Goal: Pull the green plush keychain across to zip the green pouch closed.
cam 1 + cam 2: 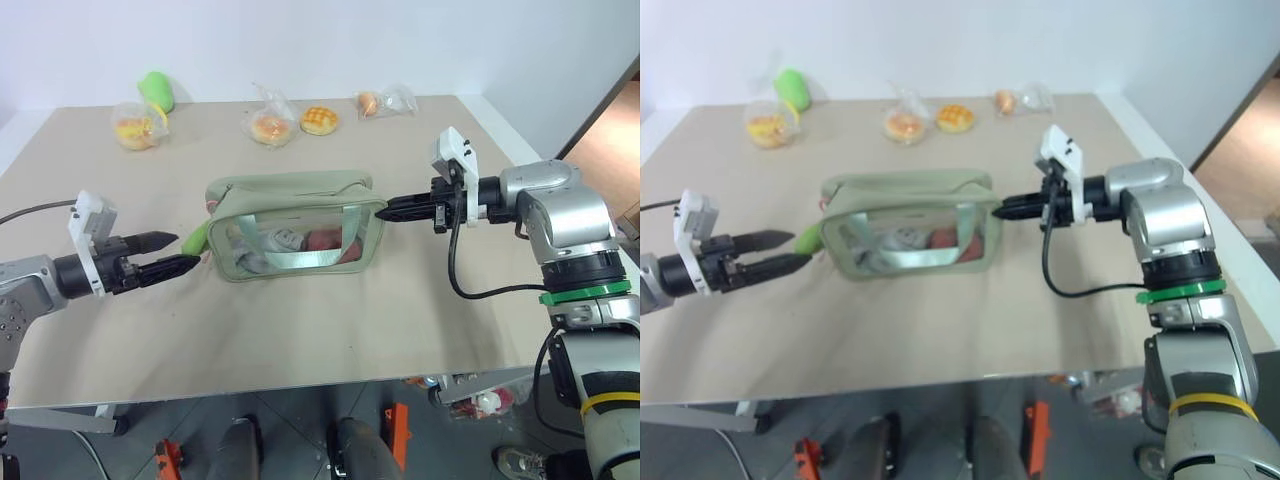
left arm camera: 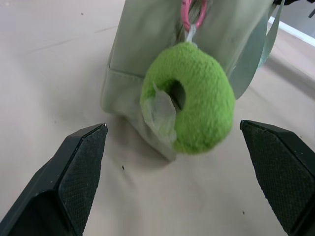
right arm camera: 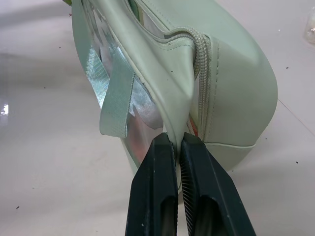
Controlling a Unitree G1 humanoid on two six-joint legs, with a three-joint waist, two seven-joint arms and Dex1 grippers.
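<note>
Green plush keychain point(image 2: 189, 98) hangs at green pouch point(image 1: 290, 190) end; left claw point(image 1: 168, 254) apart, approaching; right claw point(image 3: 178, 147) clamped on pouch. Next: grip plush, pull across.

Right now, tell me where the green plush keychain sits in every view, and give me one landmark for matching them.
Left eye view: green plush keychain at the green pouch's left end, just ahead of the open left gripper.
Right eye view: same spot, left of the pouch.
Left wrist view: centre, hanging on a pink ring against the pouch end.
Right wrist view: cannot make it out.
Shared landmark: the pouch.
</note>
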